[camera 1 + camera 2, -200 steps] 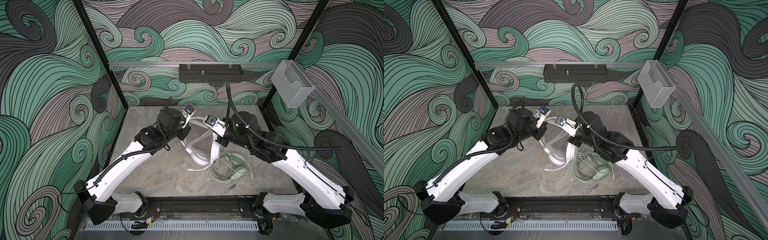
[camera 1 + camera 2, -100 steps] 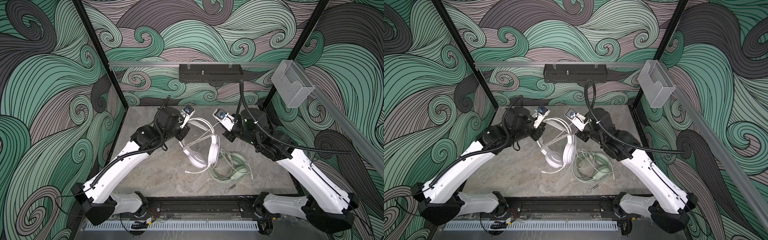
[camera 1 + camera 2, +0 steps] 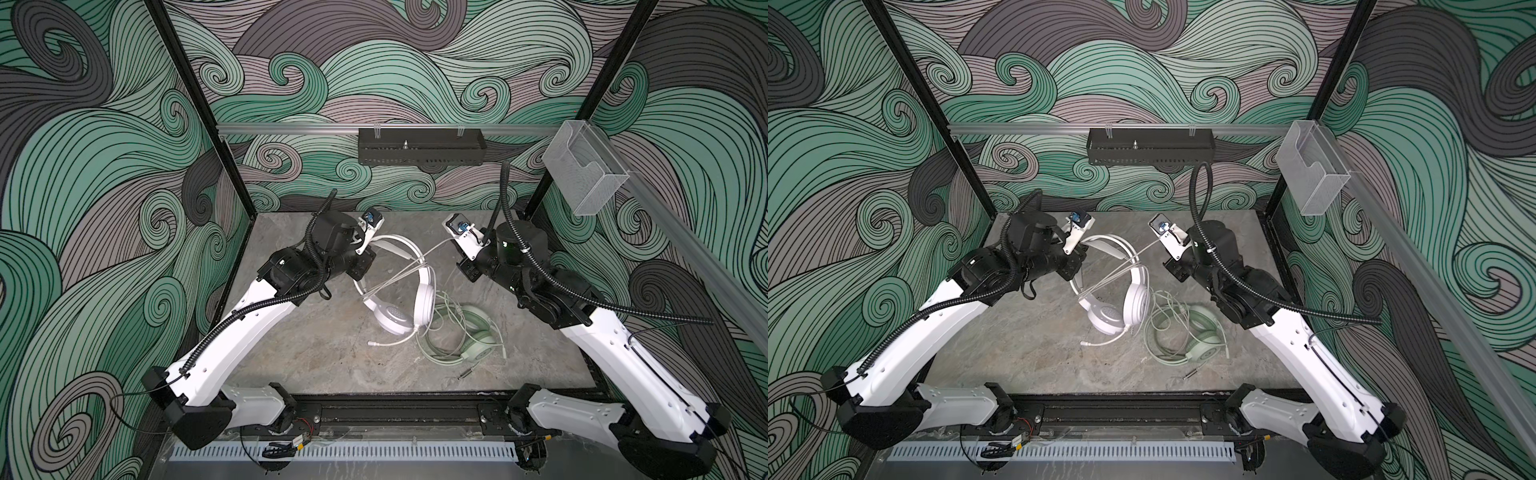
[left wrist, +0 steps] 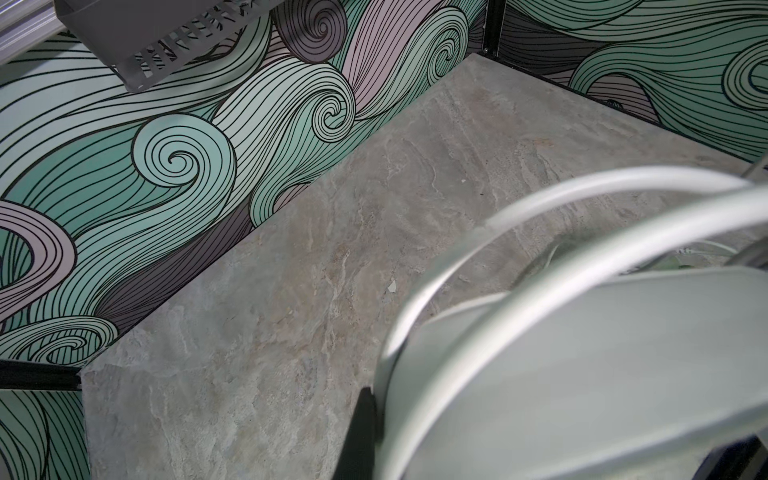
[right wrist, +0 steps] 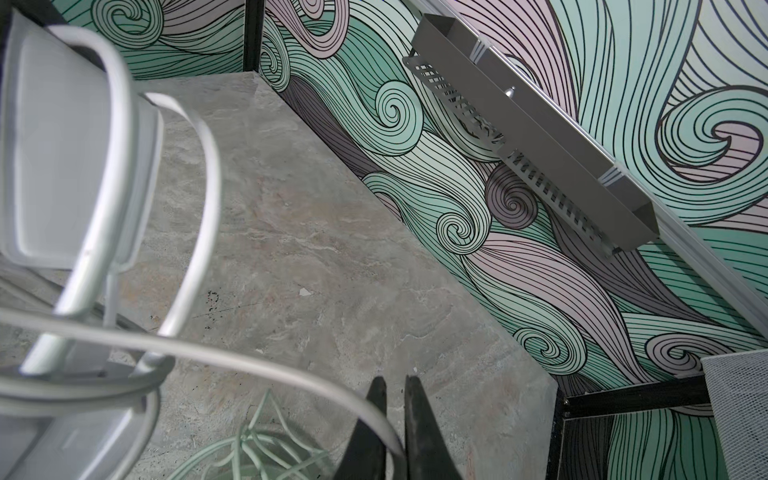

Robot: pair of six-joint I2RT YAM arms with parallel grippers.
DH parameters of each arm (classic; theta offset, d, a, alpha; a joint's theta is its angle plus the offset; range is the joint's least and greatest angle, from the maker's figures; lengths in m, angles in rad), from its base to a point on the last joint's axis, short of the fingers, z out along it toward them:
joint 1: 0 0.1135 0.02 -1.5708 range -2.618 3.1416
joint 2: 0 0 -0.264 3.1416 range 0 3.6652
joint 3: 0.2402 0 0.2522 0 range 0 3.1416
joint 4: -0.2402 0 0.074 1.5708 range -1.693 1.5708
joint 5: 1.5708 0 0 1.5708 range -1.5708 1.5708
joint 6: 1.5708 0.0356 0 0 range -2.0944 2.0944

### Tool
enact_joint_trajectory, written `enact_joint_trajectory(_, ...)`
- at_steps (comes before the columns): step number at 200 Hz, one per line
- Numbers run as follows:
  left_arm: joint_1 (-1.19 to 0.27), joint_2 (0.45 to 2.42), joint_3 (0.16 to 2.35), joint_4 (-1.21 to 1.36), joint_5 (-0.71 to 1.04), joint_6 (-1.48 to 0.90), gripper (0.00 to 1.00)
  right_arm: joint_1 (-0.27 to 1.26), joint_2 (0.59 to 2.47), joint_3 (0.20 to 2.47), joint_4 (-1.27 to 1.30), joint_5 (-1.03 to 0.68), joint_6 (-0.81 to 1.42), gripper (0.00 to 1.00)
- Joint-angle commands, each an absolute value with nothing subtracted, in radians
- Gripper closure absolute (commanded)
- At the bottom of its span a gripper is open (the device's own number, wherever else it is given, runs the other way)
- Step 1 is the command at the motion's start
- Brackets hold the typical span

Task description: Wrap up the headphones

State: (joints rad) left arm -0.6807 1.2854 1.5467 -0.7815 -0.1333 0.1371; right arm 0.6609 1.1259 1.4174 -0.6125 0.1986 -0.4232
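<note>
My right gripper, pinched on the white headset's cable, has swung out rightward and drawn it taut. The left gripper stays clamped on the headband at mid-table, so the next loop looks ready. The green headset lies beside it.

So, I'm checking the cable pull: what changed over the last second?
The right gripper, closed on the white cable, drew away from the left gripper, moving right in both top views. This stretched the cable into a straight line across the white headset. The left gripper kept its hold on that headset's headband, and the green headset did not move.
</note>
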Motion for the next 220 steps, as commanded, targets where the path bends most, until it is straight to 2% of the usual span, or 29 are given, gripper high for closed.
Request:
enact_joint_trajectory(1,-0.669,1.264,1.615,-0.752,-0.081,0.070,1.00,0.611,1.119,1.398,-0.548,0.170,-0.354,0.87)
enact_joint_trajectory(112,-0.654,1.259,1.931,-0.746,0.013,-0.095,1.00,0.589,1.271,1.603,-0.367,-0.143,-0.198,0.85)
enact_joint_trajectory(147,-0.652,1.247,1.976,-0.685,0.017,-0.159,1.00,0.589,1.242,1.558,-0.176,-0.280,-0.161,0.77)
enact_joint_trajectory(220,-0.640,1.276,2.077,-0.632,0.008,-0.273,1.00,0.557,1.207,1.384,-0.085,-0.314,-0.097,0.78)
